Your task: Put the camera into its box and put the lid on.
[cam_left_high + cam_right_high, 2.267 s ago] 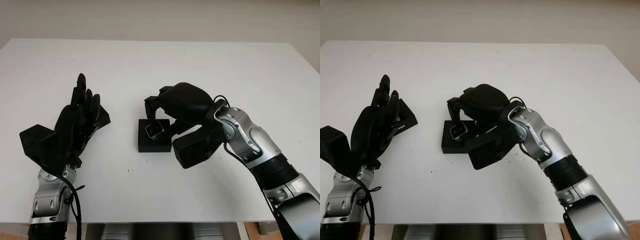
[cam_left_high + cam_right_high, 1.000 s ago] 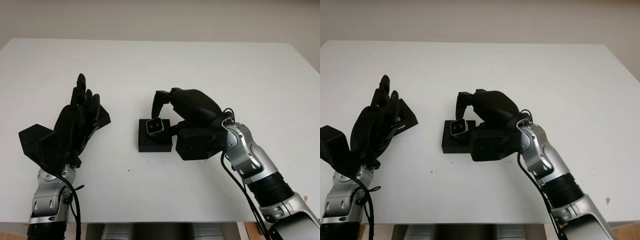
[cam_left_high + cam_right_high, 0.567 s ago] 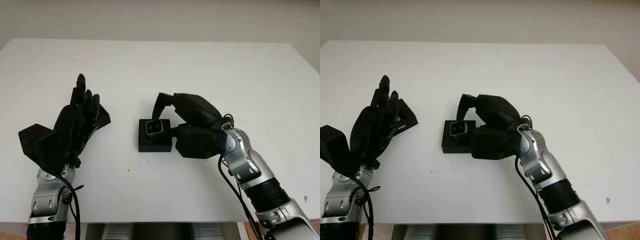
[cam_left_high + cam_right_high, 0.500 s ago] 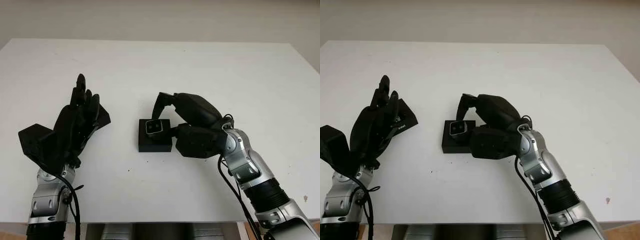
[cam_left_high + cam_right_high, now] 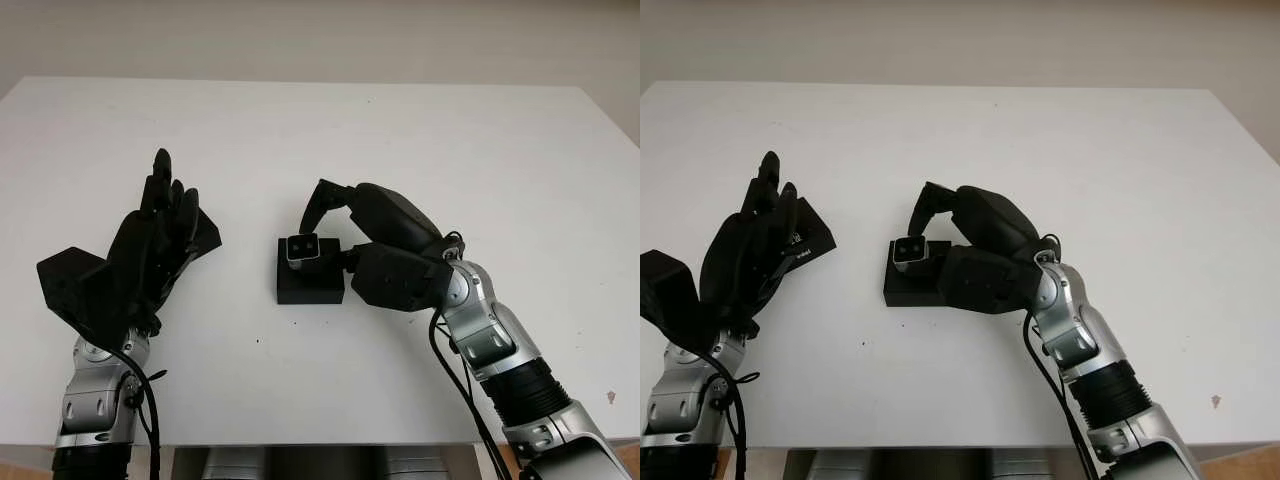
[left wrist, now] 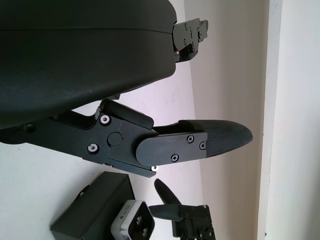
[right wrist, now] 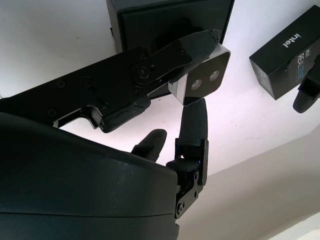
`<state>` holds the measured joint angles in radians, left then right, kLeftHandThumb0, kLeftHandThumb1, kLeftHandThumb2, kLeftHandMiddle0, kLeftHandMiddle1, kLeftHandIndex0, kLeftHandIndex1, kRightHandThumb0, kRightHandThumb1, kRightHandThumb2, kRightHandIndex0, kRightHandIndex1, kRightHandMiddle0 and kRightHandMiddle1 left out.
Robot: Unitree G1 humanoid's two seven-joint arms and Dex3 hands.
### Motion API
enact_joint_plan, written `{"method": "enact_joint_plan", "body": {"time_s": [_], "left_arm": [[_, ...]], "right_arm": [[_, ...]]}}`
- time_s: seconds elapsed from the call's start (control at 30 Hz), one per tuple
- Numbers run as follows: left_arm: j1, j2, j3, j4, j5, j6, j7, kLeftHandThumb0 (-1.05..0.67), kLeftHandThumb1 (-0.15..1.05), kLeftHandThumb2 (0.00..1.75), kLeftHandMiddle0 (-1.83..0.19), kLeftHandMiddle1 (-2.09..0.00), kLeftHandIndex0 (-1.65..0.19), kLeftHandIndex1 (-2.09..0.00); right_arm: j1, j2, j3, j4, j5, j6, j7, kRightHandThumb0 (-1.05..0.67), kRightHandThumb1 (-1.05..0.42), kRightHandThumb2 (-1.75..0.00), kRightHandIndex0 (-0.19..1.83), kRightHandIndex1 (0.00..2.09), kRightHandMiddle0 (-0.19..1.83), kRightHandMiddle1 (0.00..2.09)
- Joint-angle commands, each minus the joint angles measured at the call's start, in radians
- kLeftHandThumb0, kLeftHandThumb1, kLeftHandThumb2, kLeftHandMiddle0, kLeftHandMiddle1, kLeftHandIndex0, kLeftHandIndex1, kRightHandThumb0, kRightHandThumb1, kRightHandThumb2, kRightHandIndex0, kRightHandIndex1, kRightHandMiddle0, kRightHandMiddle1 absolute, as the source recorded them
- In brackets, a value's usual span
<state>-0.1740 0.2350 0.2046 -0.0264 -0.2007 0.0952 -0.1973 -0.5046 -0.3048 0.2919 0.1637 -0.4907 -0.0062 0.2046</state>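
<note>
My right hand (image 5: 318,232) is shut on the small silver camera (image 5: 303,247), pinching it between its fingertips. The camera (image 7: 202,80) hangs just above the far part of the open black box (image 5: 308,285), with its two lenses facing me. The right palm sits to the right of the box. The black lid (image 5: 807,240), printed with white lettering, lies on the table at the left, partly hidden behind my left hand (image 5: 150,250). That hand is open and raised above the table, holding nothing. The left wrist view catches the box (image 6: 92,212) and the camera (image 6: 132,227) from the side.
The white table (image 5: 400,130) stretches wide behind and to the right of the box. Its front edge runs just below both forearms. A beige wall stands beyond the far edge.
My right hand turned in place, its palm rolling from over the box to its right side. The pinched camera rose a little and turned its lenses toward me. The left hand stayed still.
</note>
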Motion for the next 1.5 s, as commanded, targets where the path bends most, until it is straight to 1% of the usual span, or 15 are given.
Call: {"method": "enact_joint_plan", "body": {"time_s": [0.0, 0.47, 0.6, 1.07, 1.47], "left_arm": [[0.003, 0.011, 0.004, -0.018, 0.004, -0.002, 0.0, -0.77, 1.05, 0.51, 0.19, 0.0, 0.19, 0.0], [0.005, 0.014, 0.005, -0.02, 0.005, -0.006, -0.004, -0.76, 1.05, 0.52, 0.19, 0.0, 0.19, 0.0], [0.006, 0.014, 0.007, -0.027, 0.003, 0.01, 0.001, -0.77, 1.05, 0.52, 0.19, 0.0, 0.19, 0.0], [0.001, 0.026, 0.011, -0.034, -0.004, 0.028, -0.007, -0.78, 1.05, 0.51, 0.19, 0.0, 0.19, 0.0], [0.001, 0.032, 0.012, -0.039, -0.001, 0.038, -0.006, -0.78, 1.05, 0.51, 0.19, 0.0, 0.19, 0.0]], "right_arm": [[0.003, -0.007, 0.001, 0.006, -0.006, -0.015, -0.011, -0.42, -0.94, -0.05, 0.28, 0.67, 0.41, 1.67], [0.004, -0.007, 0.0, 0.013, -0.007, -0.005, -0.001, -0.39, -0.93, -0.05, 0.26, 0.7, 0.42, 1.68], [0.005, -0.007, 0.002, 0.02, -0.008, -0.015, -0.007, -0.38, -0.93, -0.05, 0.26, 0.7, 0.42, 1.67], [0.004, -0.001, 0.0, 0.058, 0.011, -0.031, -0.005, -0.39, -0.93, -0.06, 0.26, 0.69, 0.42, 1.66], [-0.006, -0.021, 0.016, 0.092, 0.0, -0.04, 0.027, -0.42, -0.95, -0.06, 0.25, 0.7, 0.39, 1.63]]}}
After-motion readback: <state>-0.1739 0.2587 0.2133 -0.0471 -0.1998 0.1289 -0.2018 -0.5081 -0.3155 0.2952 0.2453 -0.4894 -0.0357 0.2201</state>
